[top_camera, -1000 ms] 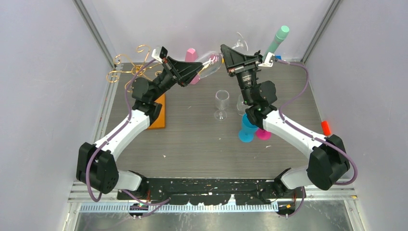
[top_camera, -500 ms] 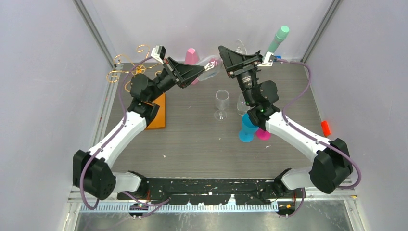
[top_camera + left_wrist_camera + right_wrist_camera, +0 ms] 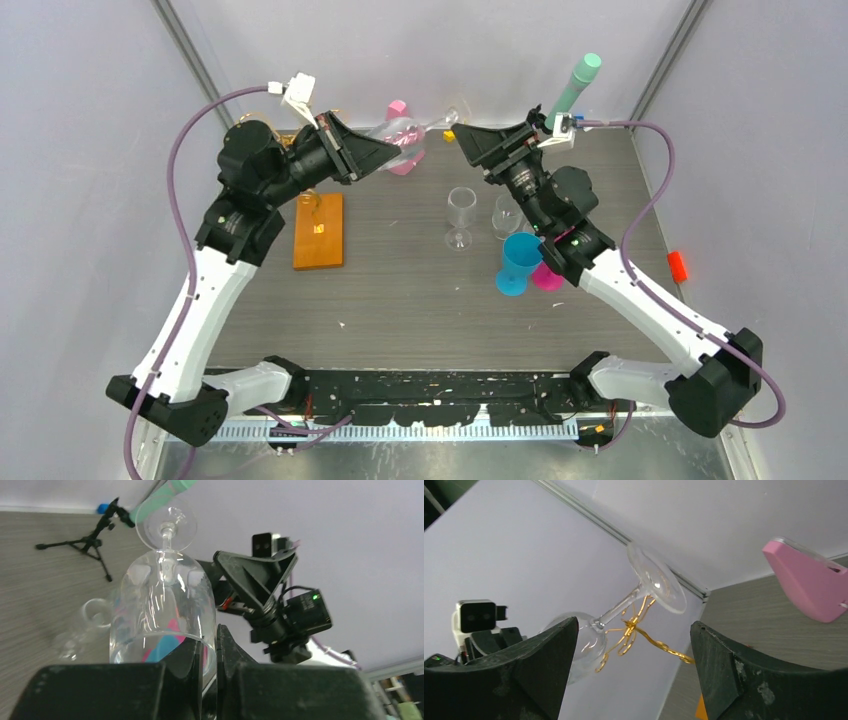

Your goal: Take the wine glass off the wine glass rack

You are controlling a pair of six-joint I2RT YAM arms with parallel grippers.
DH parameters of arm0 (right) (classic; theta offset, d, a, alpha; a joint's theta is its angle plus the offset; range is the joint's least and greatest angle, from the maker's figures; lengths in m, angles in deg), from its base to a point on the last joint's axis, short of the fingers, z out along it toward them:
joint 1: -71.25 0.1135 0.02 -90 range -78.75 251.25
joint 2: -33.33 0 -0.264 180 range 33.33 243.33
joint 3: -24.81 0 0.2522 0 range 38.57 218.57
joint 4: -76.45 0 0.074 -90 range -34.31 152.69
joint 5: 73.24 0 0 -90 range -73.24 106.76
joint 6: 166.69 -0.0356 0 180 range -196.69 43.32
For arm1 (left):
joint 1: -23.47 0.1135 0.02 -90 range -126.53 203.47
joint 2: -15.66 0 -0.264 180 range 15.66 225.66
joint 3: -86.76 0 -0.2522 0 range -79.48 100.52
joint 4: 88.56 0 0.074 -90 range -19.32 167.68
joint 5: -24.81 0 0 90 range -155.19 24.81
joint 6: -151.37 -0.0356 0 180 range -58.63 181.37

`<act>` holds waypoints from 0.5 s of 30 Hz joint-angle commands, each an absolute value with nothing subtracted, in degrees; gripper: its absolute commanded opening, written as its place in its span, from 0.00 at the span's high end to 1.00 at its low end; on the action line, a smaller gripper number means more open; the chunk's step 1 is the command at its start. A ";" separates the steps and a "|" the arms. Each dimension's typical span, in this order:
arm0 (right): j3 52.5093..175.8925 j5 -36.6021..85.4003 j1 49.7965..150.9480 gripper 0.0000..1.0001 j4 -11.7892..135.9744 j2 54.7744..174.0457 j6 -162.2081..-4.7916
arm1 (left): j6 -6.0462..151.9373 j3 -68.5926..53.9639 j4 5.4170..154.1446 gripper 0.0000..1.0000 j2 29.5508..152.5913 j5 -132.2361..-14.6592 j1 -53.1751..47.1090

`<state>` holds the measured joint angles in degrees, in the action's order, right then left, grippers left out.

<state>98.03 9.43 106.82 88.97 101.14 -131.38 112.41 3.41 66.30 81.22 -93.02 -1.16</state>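
Wine glass [image 3: 162, 605], clear and stemmed, hangs tilted in the air above the far edge of the grey wood-grain table [image 3: 400, 300], its foot pointing toward the right arm. The white-and-black left arm [image 3: 200, 300] has risen and swung back toward the left edge within the last 1 s. That uncovers the flat orange-brown wooden base of the gold wire wine glass rack [image 3: 318, 232] near the far-left corner. From above, the glass now sits well to the right of the curled wire arms, so I judge the lift-off essentially done. The left pincer [image 3: 210, 655] is nearly closed, pinching the bowl's rim wall between its 2 fingers. The right pincer [image 3: 633, 629] gapes wide and grips nothing; the stem and foot sit framed between its fingers, untouched.
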 commanded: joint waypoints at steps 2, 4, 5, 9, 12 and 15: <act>99.15 7.44 107.10 0.13 78.72 94.20 -123.43 | 92.02 11.58 39.60 1.00 80.03 -94.22 -1.23; 98.91 5.52 107.10 0.13 76.32 92.38 -120.59 | 88.96 12.35 35.20 1.00 79.72 -94.80 -1.23; 98.81 4.43 107.10 0.13 74.93 91.42 -119.91 | 87.89 12.76 33.30 1.00 79.88 -95.02 -1.23; 99.25 0.44 107.10 0.13 71.03 89.46 -115.08 | 85.15 14.98 25.82 1.00 82.45 -93.21 -1.53; 100.46 -4.11 107.10 0.13 67.40 88.93 -110.36 | 84.17 16.96 20.77 1.00 85.75 -89.99 -3.37; 101.59 -8.79 107.10 0.14 63.80 88.62 -107.55 | 82.93 17.90 18.74 1.00 89.06 -86.70 -7.35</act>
